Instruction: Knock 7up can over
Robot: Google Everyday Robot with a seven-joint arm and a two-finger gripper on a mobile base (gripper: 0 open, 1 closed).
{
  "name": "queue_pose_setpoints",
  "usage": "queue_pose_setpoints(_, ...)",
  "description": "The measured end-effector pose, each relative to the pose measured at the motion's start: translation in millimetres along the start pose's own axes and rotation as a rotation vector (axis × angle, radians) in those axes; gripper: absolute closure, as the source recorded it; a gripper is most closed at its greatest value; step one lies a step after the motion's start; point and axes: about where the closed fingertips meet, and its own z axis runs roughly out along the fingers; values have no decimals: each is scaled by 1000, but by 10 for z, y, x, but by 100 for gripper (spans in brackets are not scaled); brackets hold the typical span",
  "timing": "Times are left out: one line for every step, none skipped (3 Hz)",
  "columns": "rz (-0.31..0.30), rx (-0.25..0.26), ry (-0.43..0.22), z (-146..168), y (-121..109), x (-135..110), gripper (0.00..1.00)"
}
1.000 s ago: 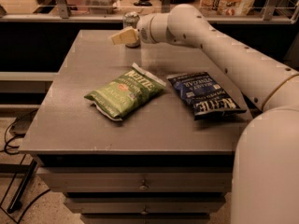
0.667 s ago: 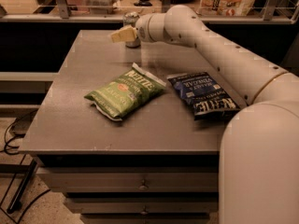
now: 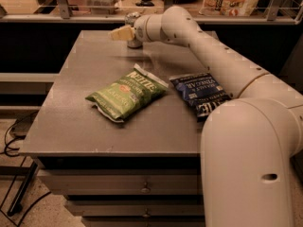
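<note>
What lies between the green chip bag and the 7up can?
Only bare table top, seen in the camera view, separates the green chip bag from the 7up can. The gripper is beside the can.

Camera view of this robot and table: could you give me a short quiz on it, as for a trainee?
1. True or false: the 7up can lies toppled on the table.
2. The gripper is at: A the table's near edge; B the can, at the far edge; C a drawer.
3. Which thing lies beside the dark blue chip bag?
Key: 1 false, it stands upright; 2 B; 3 the green chip bag.
</note>
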Motion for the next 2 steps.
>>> queue_pose_setpoints(-9, -15, -1, 83, 4, 3, 38)
queue_pose_setpoints(-49, -7, 7, -3, -27, -43, 61)
